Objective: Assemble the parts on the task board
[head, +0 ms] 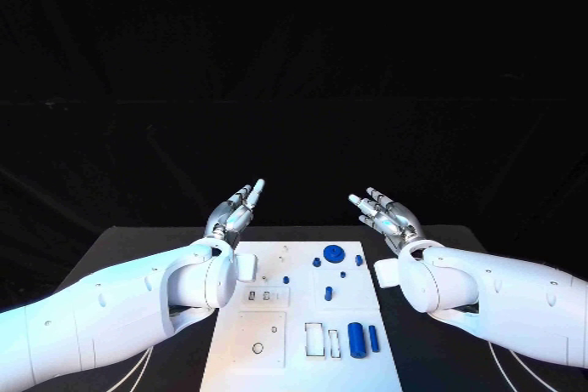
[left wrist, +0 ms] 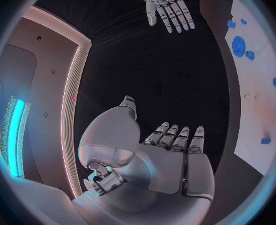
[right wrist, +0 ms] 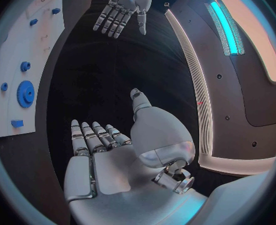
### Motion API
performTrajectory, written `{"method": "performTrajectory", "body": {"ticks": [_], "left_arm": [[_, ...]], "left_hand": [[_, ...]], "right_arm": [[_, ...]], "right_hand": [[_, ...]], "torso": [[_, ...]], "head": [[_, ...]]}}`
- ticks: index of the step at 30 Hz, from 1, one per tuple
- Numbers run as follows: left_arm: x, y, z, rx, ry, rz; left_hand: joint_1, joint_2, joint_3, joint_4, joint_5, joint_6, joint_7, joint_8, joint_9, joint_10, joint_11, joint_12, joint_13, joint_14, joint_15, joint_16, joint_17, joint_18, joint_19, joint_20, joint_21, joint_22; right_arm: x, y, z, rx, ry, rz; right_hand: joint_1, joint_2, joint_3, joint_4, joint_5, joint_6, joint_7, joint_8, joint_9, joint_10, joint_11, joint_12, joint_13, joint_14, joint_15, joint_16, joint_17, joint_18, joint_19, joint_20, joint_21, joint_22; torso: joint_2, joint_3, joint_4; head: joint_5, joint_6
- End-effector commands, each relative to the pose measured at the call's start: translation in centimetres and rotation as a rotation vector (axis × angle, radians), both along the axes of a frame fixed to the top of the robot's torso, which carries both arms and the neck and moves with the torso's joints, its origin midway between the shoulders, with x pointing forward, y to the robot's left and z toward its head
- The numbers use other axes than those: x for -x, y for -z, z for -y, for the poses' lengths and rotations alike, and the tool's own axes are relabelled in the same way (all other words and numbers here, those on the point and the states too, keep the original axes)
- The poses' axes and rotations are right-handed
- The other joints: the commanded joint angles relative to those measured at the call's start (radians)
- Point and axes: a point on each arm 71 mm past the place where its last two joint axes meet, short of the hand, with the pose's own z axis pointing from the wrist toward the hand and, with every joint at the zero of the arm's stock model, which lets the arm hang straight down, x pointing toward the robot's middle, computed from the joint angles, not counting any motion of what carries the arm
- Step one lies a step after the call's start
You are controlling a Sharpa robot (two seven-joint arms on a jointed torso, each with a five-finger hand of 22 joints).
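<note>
Here, the white rectangular task board (head: 263,345) lies in the middle of the black table (head: 122,247), between the two white arms. The left silver many-fingered hand (head: 234,209) is raised past the board's far left corner, fingers extended and apart, holding nothing. The right silver many-fingered hand (head: 386,211) mirrors it past the far right corner, likewise spread and empty. A large blue toothed gear (head: 333,252) sits near the board's far edge; a blue cylinder (head: 357,339) lies toward its near right, with smaller blue pieces scattered between them.
</note>
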Motion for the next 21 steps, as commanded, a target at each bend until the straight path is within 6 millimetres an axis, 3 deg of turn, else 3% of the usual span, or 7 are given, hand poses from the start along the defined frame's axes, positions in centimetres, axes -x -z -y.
{"method": "performTrajectory", "body": {"ticks": [1,8,12,14,17,19,21], "left_arm": [[0.0,0.1,0.8,0.053,0.09,-0.044],[0.0,0.1,0.8,0.053,0.09,-0.044],[-0.1,0.2,0.6,0.053,0.121,-0.048],[-0.1,0.3,0.5,0.056,0.136,-0.05],[0.0,0.2,0.2,0.059,0.154,-0.05],[0.0,0.2,-0.1,0.055,0.166,-0.045],[0.1,0.1,-0.4,0.047,0.189,-0.035]], "left_hand": [[0.05,0.005,-0.002,0.015,0.006,0.011,0.048,0.008,0.002,0.0,0.012,0.007,0.002,0.001,0.011,0.003,0.002,0.021,0.001,0.017,0.004,0.002],[0.078,-0.001,-0.002,0.012,0.006,0.036,0.068,0.013,0.006,0.027,0.036,0.013,0.007,0.016,0.011,0.007,0.005,0.022,0.005,0.017,0.006,0.003],[0.109,-0.01,-0.002,0.008,0.007,0.082,0.081,0.023,0.012,0.076,0.049,0.024,0.014,0.089,0.058,0.03,0.021,0.022,0.052,0.022,0.024,0.015],[0.142,-0.018,0.001,0.001,0.009,0.147,0.113,0.04,0.022,0.191,0.086,0.057,0.032,0.29,0.081,0.104,0.06,0.029,0.25,0.022,0.11,0.065],[0.193,-0.028,0.009,-0.016,0.017,0.277,0.13,0.076,0.041,0.455,0.131,0.138,0.067,0.626,0.049,0.243,0.121,0.051,0.545,0.01,0.248,0.131],[0.238,-0.039,0.016,-0.036,0.007,0.365,0.131,0.099,0.051,0.643,0.121,0.193,0.087,0.686,0.032,0.261,0.125,0.066,0.586,0.01,0.263,0.132],[0.307,-0.059,0.028,-0.078,0.009,0.542,0.118,0.151,0.075,0.755,0.092,0.229,0.096,0.756,0.003,0.28,0.131,0.086,0.628,0.009,0.279,0.134]], "right_arm": [[-0.1,0.1,-0.8,-0.021,-0.211,-0.036],[-0.3,0.1,-0.5,-0.007,-0.282,-0.056],[-1.0,-0.3,0.7,0.16,-0.264,0.058],[-1.1,-0.4,0.9,0.204,-0.27,0.082],[-1.3,-0.6,1.1,0.271,-0.288,0.115],[-1.4,-0.6,1.2,0.318,-0.306,0.13],[-1.6,-0.7,1.1,0.369,-0.33,0.143]], "right_hand": [[0.116,-0.011,0.023,-0.076,-0.094,0.034,0.17,0.008,0.005,0.042,0.02,0.012,0.006,0.032,0.017,0.01,0.005,0.009,0.013,0.015,0.018,0.005],[0.204,-0.026,0.074,-0.164,-0.153,0.249,0.167,0.057,0.032,0.303,0.0,0.064,0.031,0.306,-0.012,0.066,0.031,0.041,0.176,0.011,0.149,0.052],[0.232,-0.032,0.096,-0.199,-0.162,0.403,0.164,0.091,0.047,0.526,-0.014,0.109,0.045,0.53,-0.04,0.117,0.046,0.067,0.347,0.011,0.272,0.096],[0.246,-0.033,0.11,-0.219,-0.161,0.472,0.163,0.102,0.05,0.632,-0.022,0.128,0.048,0.653,-0.056,0.146,0.052,0.084,0.405,0.01,0.304,0.107],[0.258,-0.036,0.134,-0.247,-0.15,0.583,0.157,0.117,0.053,0.692,-0.036,0.134,0.045,0.741,-0.078,0.16,0.049,0.106,0.469,0.008,0.335,0.116],[0.262,-0.042,0.148,-0.253,-0.151,0.649,0.148,0.125,0.053,0.73,-0.048,0.138,0.045,0.805,-0.096,0.172,0.05,0.12,0.513,0.004,0.359,0.124],[0.264,-0.049,0.163,-0.253,-0.148,0.709,0.137,0.128,0.052,0.772,-0.061,0.138,0.044,0.861,-0.112,0.174,0.051,0.123,0.553,-0.007,0.382,0.132]], "torso": [[0.0,-0.0001,-0.0002],[0.0,-0.0001,-0.0002],[0.0,-0.0004,0.0009],[0.0,-0.0007,0.0007],[0.001,-0.0013,-0.0001],[0.001,-0.0015,0.0004],[0.0,-0.001,-0.0007]], "head": [[0.0,0.0],[0.0,0.0],[-0.005,-0.01],[-0.006,-0.009],[-0.007,-0.009],[-0.004,-0.014],[0.0,-0.015]]}}
